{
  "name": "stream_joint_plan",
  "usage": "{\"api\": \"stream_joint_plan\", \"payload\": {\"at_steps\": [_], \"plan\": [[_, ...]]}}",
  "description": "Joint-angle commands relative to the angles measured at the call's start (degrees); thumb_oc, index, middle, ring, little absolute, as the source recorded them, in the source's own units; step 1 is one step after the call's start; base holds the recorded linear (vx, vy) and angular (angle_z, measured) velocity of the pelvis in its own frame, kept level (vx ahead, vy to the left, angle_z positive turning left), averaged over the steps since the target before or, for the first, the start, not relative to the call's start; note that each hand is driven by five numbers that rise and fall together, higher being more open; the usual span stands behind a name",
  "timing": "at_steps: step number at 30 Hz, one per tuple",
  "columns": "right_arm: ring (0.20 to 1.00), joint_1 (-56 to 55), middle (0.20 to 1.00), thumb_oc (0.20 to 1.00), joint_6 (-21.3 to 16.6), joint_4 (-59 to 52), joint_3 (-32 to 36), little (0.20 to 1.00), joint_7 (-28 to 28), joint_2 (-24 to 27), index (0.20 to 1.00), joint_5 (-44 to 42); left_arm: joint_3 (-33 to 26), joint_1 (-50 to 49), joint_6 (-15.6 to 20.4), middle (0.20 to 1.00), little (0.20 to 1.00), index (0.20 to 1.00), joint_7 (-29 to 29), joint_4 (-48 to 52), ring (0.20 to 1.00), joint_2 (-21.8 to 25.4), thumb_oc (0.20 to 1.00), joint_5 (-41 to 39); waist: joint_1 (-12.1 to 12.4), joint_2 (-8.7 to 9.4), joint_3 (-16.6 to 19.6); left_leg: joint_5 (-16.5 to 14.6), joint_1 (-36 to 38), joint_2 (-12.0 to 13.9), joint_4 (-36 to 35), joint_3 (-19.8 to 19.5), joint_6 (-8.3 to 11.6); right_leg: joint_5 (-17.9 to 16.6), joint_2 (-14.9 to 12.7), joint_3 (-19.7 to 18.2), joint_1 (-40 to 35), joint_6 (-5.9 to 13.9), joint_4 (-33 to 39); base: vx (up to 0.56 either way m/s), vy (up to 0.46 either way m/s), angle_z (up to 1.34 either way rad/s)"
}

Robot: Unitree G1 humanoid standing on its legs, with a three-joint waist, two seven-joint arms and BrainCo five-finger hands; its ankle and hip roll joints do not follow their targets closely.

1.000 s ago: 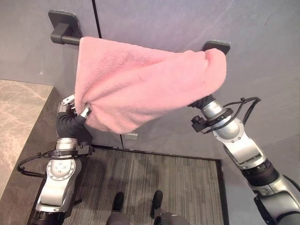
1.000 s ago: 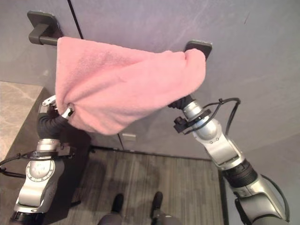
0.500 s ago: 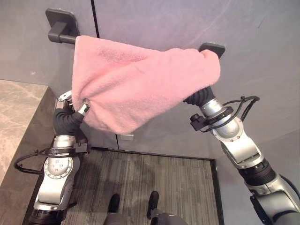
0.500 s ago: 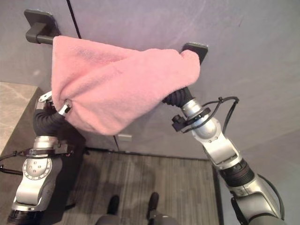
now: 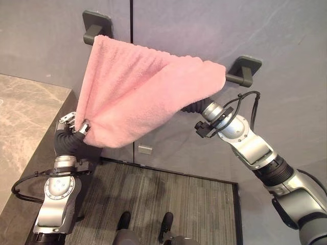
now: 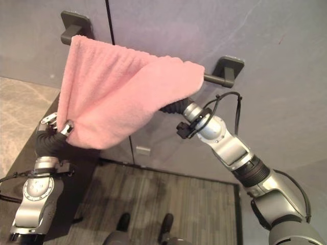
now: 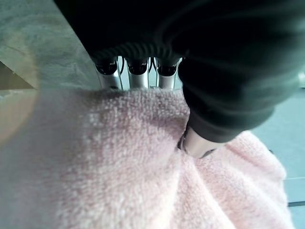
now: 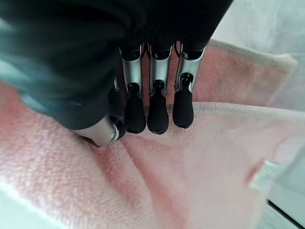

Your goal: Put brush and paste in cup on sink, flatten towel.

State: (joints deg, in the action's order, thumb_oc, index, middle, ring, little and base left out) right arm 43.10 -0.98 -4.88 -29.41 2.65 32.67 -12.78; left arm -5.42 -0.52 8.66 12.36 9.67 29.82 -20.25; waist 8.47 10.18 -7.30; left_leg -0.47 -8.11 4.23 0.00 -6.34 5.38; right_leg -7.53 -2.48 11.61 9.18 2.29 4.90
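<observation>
Hanging over the dark wall rail (image 5: 240, 78) against grey wall panels (image 5: 286, 46), the pink towel (image 5: 138, 97) is pinched at its lower corners by our left hand (image 5: 76, 126) and right hand (image 8: 143, 102); a marble counter (image 5: 23, 117) adjoins grey carpet (image 5: 168, 196).

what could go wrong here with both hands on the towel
The pink towel hangs bunched on the wall rail, covering the rail's left part while its right end is bare. The left hand pinches a lower corner and the right hand grips cloth underneath. Pulling unevenly could drag the towel off the rail, or leave it twisted rather than flat.
</observation>
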Motion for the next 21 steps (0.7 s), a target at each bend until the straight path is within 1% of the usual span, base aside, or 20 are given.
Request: {"api": "stream_joint_plan", "payload": {"at_steps": [1, 3, 6, 9, 10, 12, 14, 17, 21], "plan": [[0.2, 1.74, 0.2, 0.2, -1.36, -1.49, 3.84, 0.2, -1.18, -1.0, 0.2, -1.26, -1.45, -1.55, 0.63, 0.2, 0.2, 0.2, 0.57, 0.36, 0.2, 4.17, 0.2, -0.19, 0.18, 1.58, 1.04, -3.01, -2.19, -2.13, 5.18, 2.4, -3.88, 0.11, -8.79, -1.69, -3.35, 7.57, 0.1, 0.03, 0.035, 0.05], [0.2, 0.65, 0.2, 0.2, -1.28, -1.59, 4.25, 0.2, -1.14, -1.34, 0.2, -0.94, -0.97, -1.35, 0.54, 0.2, 0.2, 0.2, 0.43, 0.17, 0.2, 4.03, 0.2, -0.22, 0.0, 1.46, 1.13, -3.12, -2.0, -2.17, 5.19, 2.55, -3.94, 0.14, -8.79, -1.74, -3.53, 7.54, 0.1, 0.01, 0.01, -0.02], [0.2, -3.85, 0.2, 0.2, -1.21, -1.96, 5.95, 0.2, -0.78, -2.53, 0.2, 0.22, 0.14, -1.43, 0.09, 0.2, 0.2, 0.2, -0.38, 0.14, 0.2, 2.99, 0.2, -0.49, -1.13, 0.51, 1.7, -3.42, -0.86, -2.16, 4.94, 2.99, -4.04, 0.46, -8.72, -2.14, -4.12, 7.52, 0.1, 0.04, 0.022, -0.01], [0.2, -5.97, 0.2, 0.2, -1.14, -2.43, 6.88, 0.2, -0.42, -2.67, 0.2, 0.7, 0.56, -1.72, -0.16, 0.2, 0.2, 0.2, -0.91, 0.2, 0.2, 2.58, 0.2, -0.45, -1.55, 0.08, 2.09, -3.49, 0.26, -1.99, 4.41, 3.38, -4.03, 0.68, -8.6, -2.29, -4.48, 7.54, 0.1, 0.04, 0.007, -0.06], [0.2, -8.59, 0.2, 0.2, -1.09, -2.65, 7.75, 0.2, 0.36, -3.0, 0.2, 1.14, 0.75, -2.26, -0.46, 0.2, 0.2, 0.2, -1.28, -0.14, 0.2, 1.8, 0.2, -0.38, -2.27, -0.39, 2.69, -3.59, 1.22, -1.81, 4.07, 3.7, -3.99, 0.97, -8.52, -2.48, -4.81, 7.53, 0.1, 0.05, -0.002, -0.08], [0.2, -9.67, 0.2, 0.2, -1.03, -2.75, 8.11, 0.2, 0.6, -3.02, 0.2, 1.33, 0.95, -2.53, -0.57, 0.2, 0.2, 0.2, -1.47, -0.31, 0.2, 1.52, 0.2, -0.41, -2.41, -0.57, 2.83, -3.55, 1.75, -1.65, 3.71, 3.78, -3.96, 1.13, -8.43, -2.61, -5.06, 7.49, 0.1, 0.04, -0.006, -0.11], [0.2, -13.3, 0.2, 0.2, -0.73, -2.01, 9.45, 0.2, 1.11, -3.26, 0.2, 2.54, 0.91, -3.45, -0.85, 0.2, 0.2, 0.2, -1.72, -1.07, 0.2, 0.54, 0.2, -0.32, -3.12, -1.22, 3.46, -3.21, 3.09, -1.06, 2.27, 3.95, -3.74, 1.6, -8.21, -2.55, -5.55, 7.43, 0.1, 0.04, -0.019, -0.14], [0.2, -14.93, 0.2, 0.2, -0.56, -1.05, 9.5, 0.2, 1.28, -3.66, 0.2, 3.34, 1.02, -4.04, -1.21, 0.2, 0.2, 0.2, -1.92, -1.64, 0.2, 0.01, 0.2, -0.21, -3.25, -1.47, 3.87, -2.78, 3.78, -0.73, 1.09, 3.97, -3.58, 1.86, -8.03, -2.41, -5.81, 7.39, 0.1, 0.01, -0.011, -0.02], [0.2, -16.1, 0.2, 0.2, -0.03, 3.03, 8.68, 0.2, 1.22, -5.0, 0.2, 4.07, 1.77, -4.67, -1.58, 0.2, 0.2, 0.2, -2.23, -3.46, 0.2, -1.01, 0.2, 0.19, -3.26, -1.79, 4.4, -2.17, 4.79, -0.26, -0.35, 4.08, -3.34, 2.32, -7.81, -2.11, -6.13, 7.32, 0.1, 0.0, 0.0, 0.0]]}}
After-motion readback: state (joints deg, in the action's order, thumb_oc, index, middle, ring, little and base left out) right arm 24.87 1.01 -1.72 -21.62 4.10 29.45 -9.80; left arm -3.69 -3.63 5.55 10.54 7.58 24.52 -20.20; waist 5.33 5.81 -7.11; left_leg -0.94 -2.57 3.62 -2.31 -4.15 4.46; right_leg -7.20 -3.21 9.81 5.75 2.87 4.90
